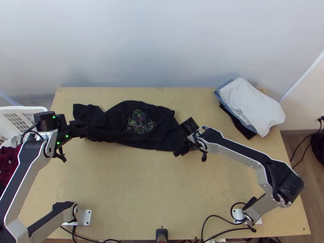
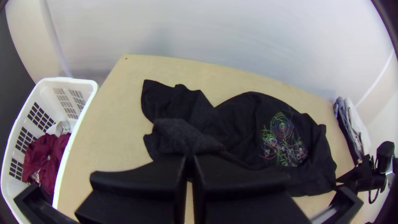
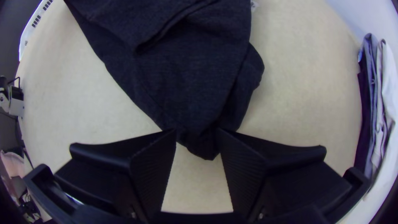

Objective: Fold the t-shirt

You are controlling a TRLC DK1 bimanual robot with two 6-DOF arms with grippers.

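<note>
In the top view, the shirt (image 1: 121, 131) lay in a long, crumpled band across the upper left and middle of the worktop (image 1: 121, 194), its print (image 1: 139, 121) facing up and its left part bunched. The left hand (image 1: 83, 129) was at that bunched end, the right hand (image 1: 183, 139) at the other, near the centre of the frame. A pile (image 1: 253, 103) of folded clothes sat at the upper right, and the basket (image 1: 22, 108) stood at the left edge. The shirt looked at most loosely gathered or doubled over, so the job seemed barely begun: spreading or straightening, the real folds and squaring up were all left, and perhaps a place on the pile. In the left wrist view, the left hand was closed on a ruck of the shirt at the lower middle; the cloth beyond ran rightward in uneven waves, with no crisp fold line. In the right wrist view, the right hand was closed, with a narrow, crumpled corner of the shirt clamped between its fingertips. A loose layer overlapped at the top of the frame, too untidy to count as a finished fold.
</note>
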